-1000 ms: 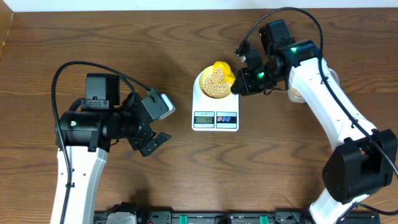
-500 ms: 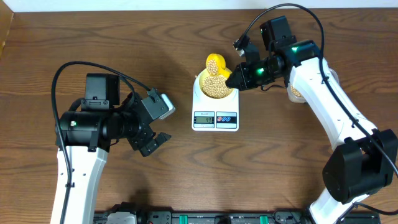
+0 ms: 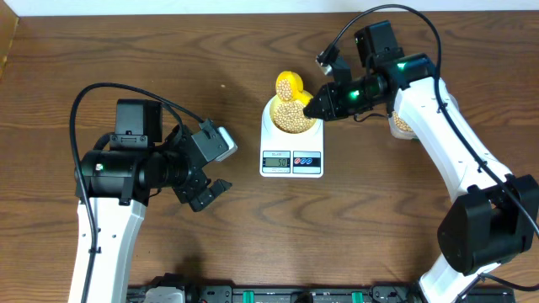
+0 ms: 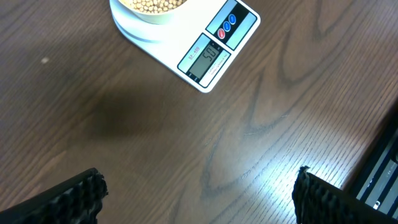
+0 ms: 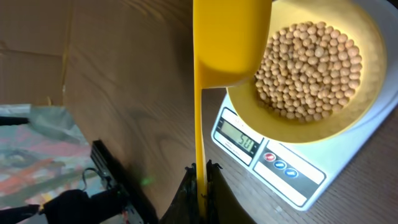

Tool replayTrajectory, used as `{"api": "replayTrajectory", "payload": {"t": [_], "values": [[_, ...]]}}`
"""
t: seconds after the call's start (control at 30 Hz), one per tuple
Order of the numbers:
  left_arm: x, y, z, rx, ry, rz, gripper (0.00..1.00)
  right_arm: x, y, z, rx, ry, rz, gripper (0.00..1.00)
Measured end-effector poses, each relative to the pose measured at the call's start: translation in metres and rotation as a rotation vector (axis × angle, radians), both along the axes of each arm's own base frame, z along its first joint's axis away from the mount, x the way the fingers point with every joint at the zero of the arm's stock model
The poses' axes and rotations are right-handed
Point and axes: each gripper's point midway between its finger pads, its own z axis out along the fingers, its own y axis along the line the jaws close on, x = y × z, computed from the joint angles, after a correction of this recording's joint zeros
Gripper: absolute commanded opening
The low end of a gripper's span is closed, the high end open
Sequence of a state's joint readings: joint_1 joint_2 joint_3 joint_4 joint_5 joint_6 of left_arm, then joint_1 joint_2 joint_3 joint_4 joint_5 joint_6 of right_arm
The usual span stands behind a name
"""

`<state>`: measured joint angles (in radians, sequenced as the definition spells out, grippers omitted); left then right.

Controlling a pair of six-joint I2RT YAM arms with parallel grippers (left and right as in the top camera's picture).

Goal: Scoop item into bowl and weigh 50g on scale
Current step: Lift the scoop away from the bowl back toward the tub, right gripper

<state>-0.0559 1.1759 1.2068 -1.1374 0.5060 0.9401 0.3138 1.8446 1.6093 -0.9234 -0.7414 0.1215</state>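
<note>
tan beans (image 3: pixel 292 118) fill the pale bowl (image 5: pixel 245 112) on the white scale (image 3: pixel 291 161), mid table (image 3: pixel 126 50). the right tool (image 3: pixel 318 108) pinches the yellow scoop (image 3: pixel 290 86) by its handle, just above the bowl. the left tool (image 4: pixel 199 199) hangs spread, well left.

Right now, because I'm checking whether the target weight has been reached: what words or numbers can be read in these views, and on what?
"50": on the grey display at the front of the scale, legible in both wrist views.
Marks on the red and blue buttons beside the display: too small to read.
Display in the overhead view: also "50".
A small model label is also visible beside the display.
</note>
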Motion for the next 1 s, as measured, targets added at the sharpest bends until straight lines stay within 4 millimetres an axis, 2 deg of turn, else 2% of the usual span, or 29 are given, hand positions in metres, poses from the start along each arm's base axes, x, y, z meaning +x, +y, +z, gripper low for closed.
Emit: {"api": "replayTrajectory", "payload": {"t": [0.17, 0.27, 0.6, 0.73, 0.9, 1.0], "values": [[0.0, 0.0, 0.0, 0.0, 0.0, 0.0, 0.98, 0.011, 0.008, 0.013, 0.076, -0.036, -0.01, 0.01], [0.0, 0.0, 0.0, 0.0, 0.0, 0.0, 0.98, 0.026, 0.01, 0.026, 0.136, -0.077, -0.034, 0.01], [0.0, 0.0, 0.0, 0.0, 0.0, 0.0, 0.98, 0.066, 0.002, 0.058, 0.26, -0.165, -0.135, 0.01], [0.0, 0.0, 0.0, 0.0, 0.0, 0.0, 0.98, 0.081, -0.014, 0.066, 0.285, -0.187, -0.189, 0.01], [0.0, 0.0, 0.0, 0.0, 0.0, 0.0, 0.98, 0.095, -0.049, 0.068, 0.296, -0.184, -0.258, 0.01], [0.0, 0.0, 0.0, 0.0, 0.0, 0.0, 0.98, 0.095, -0.071, 0.066, 0.308, -0.157, -0.274, 0.01]]}}
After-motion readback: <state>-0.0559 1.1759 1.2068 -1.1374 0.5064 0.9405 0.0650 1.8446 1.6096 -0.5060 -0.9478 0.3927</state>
